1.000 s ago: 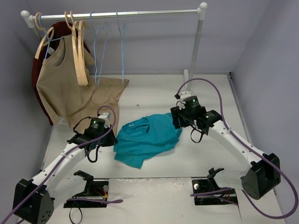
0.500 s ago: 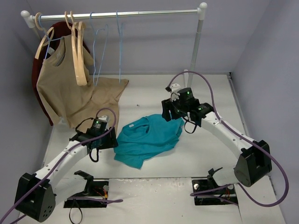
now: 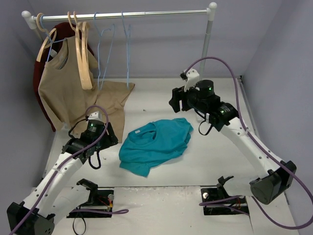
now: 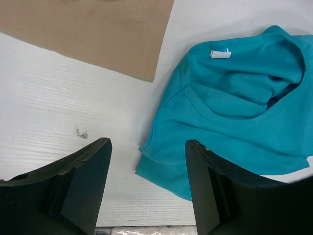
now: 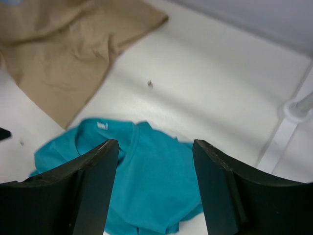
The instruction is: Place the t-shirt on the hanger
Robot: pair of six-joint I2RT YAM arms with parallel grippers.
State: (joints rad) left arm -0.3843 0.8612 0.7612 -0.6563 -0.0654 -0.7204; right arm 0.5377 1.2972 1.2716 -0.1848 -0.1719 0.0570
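**Teal shirt [image 3: 155,146] loose on the table [image 3: 210,161], hanger [image 3: 128,56] far off**

Crumpled, collar and white label [image 4: 220,54] facing up, the shirt lies mid-table, touched by neither arm. The left gripper [image 4: 146,142] sits just left of it with its jaws spread wide and nothing between them. In its wrist view the shirt's left hem falls in the gap between the fingers and runs off to the right. The right gripper [image 5: 155,142] hangs above the shirt's far right side, jaws also wide and holding nothing; the collar shows between its fingers. The blue wire hanger hangs on the rail [image 3: 161,12] near the middle — well apart from the shirt, with its twin [image 3: 103,54] beside it. A tan cloth [image 3: 110,98] lies between rail and shirt, its corner near the collar but not touching.
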